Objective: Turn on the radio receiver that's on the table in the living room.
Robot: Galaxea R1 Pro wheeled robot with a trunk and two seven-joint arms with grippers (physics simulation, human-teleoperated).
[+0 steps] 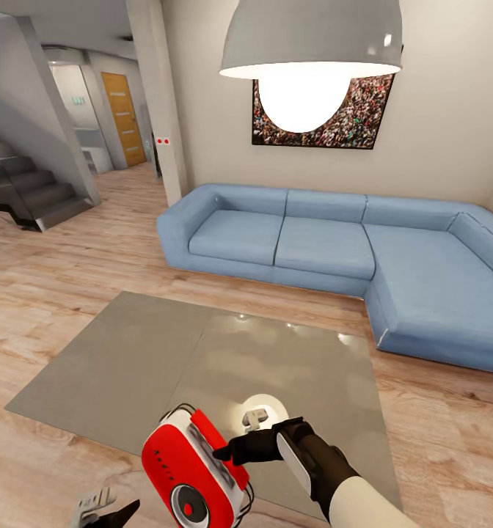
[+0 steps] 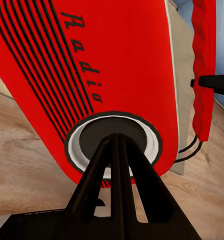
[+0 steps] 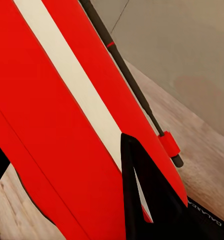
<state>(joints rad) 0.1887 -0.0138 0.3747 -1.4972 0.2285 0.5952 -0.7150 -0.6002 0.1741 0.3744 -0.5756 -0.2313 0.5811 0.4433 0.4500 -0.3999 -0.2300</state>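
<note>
Right gripper (image 1: 228,449) pinches the radio receiver (image 1: 191,473), held tilted over the table's (image 1: 129,367) near edge.
Left gripper (image 2: 117,145), pressed together, points at the dial (image 2: 113,142); risk: pushing twists the radio loose.

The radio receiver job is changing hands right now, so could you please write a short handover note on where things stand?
Right pincer: shut on the radio receiver, clamping its upper edge and holding it tilted above the near edge of the table.
Left pincer: fingers together, tips right at the round dial on the radio's face; contact cannot be confirmed.
Done: radio reached and gripped by the right arm, left arm lined up on the dial.
Left: press or turn the dial to switch it on; nothing here shows it is on yet. Probably set it back on the table afterwards.
</note>
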